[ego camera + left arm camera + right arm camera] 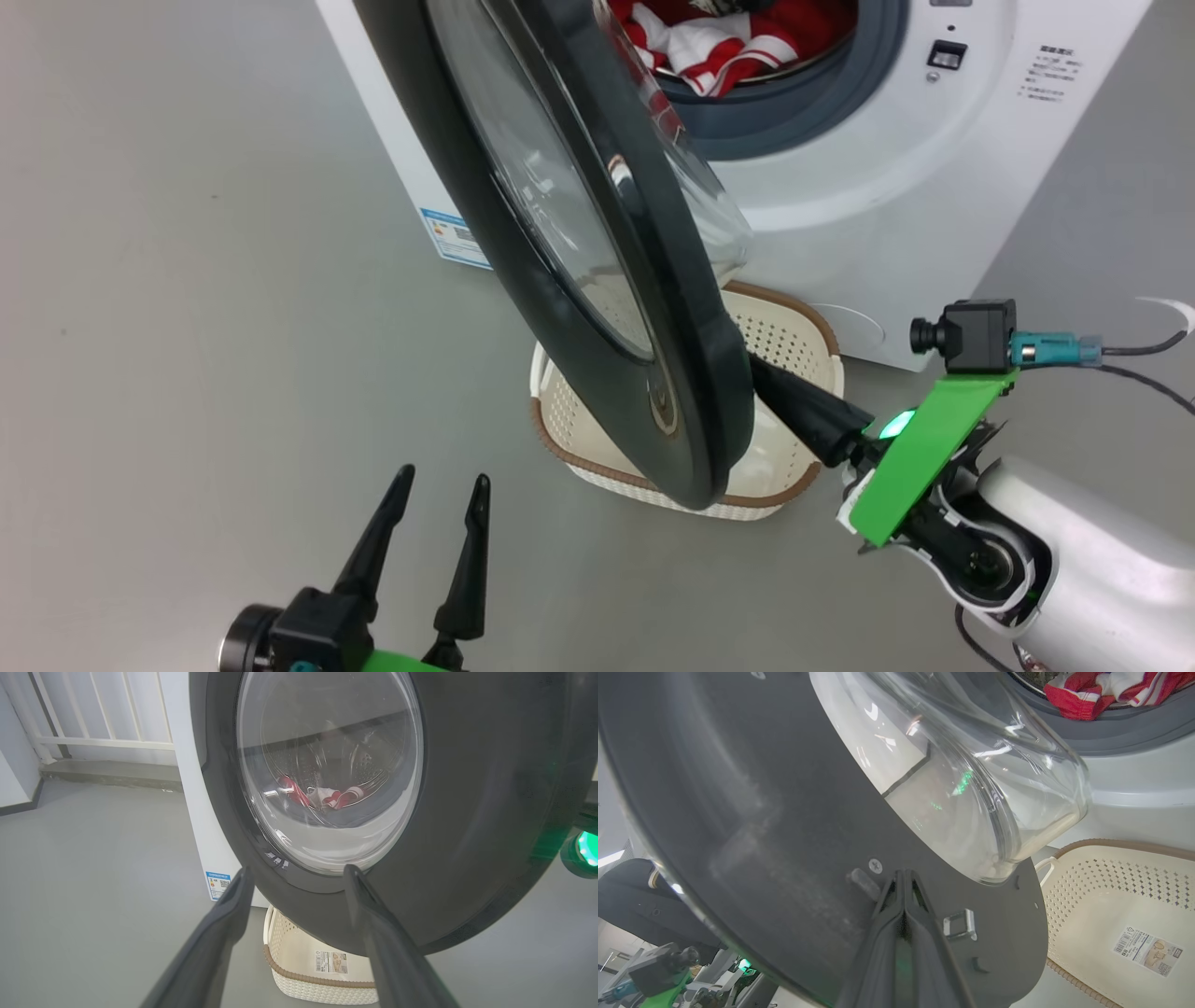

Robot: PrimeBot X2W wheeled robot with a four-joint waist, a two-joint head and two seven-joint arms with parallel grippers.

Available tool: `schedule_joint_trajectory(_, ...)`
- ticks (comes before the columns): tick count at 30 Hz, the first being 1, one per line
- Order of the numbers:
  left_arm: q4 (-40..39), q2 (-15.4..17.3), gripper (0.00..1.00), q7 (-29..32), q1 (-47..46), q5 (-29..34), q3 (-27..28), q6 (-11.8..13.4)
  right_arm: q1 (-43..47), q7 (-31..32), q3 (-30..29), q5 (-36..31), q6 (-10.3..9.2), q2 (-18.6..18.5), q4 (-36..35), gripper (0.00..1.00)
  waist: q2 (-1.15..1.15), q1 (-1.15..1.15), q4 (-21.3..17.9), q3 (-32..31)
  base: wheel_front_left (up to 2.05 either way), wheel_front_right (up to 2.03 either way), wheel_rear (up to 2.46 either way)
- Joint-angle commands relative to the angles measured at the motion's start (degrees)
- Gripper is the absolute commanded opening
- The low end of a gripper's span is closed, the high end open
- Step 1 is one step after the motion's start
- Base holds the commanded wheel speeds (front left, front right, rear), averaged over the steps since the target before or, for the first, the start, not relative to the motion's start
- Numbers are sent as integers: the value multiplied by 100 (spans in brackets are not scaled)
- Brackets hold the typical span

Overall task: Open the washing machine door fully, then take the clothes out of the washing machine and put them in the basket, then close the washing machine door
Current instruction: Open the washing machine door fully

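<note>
Standing partly open, the washing machine door (597, 280) appears nearly edge-on in the head view, its long axis running from 11 o'clock down to 5 o'clock. The outer glossy face points toward 8 o'clock and the clear glass bowl bulges toward 2 o'clock, back at the washing machine (934, 215). The machine occupies the 12 to 2 o'clock sector, with a blue label (453, 238) low on its side panel at 10 o'clock. The clothes (728, 42), red with white trim, lie at the drum mouth at 12 o'clock, resting on the grey ring (794, 103). The basket (794, 336) sits on the grey floor (187, 327) just in front of the machine, at centre, with the lower edge of the door hanging over it; a sticker (1148, 951) lies on its inside bottom. The right gripper (903, 877) has its fingers pressed together with nothing between them; in the right wrist view the tips lie against the inner face of the door, just beside a screw (875, 865) and near a metal catch (959, 924). In the head view this arm comes in from 4 o'clock and its fingers pass behind the door rim. The left gripper (443, 481) sits at 7 o'clock, fingers spread apart and pointing toward 12 o'clock, apart from the door and holding nothing.
</note>
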Motion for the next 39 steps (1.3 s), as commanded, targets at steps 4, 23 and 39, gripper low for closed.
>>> schedule_joint_trajectory(4, -100, 56, 100, -45, 89, 10, 178, 83, 246, -3, 168, 104, 40, 51, -257, 0, 0, 0, 238, -142, 0, 0, 0)
schedule_joint_trajectory(23, 96, 56, 100, -45, 342, 71, 333, 87, 367, -130, 546, 172, 40, 505, -303, 0, 0, 0, 873, -527, 0, 0, 0)
schedule_joint_trajectory(39, 59, 56, 100, -45, 383, 17, 560, 131, 8, -282, 767, 102, 40, 1042, 61, 0, 0, 0, 1058, -510, 0, 0, 0)
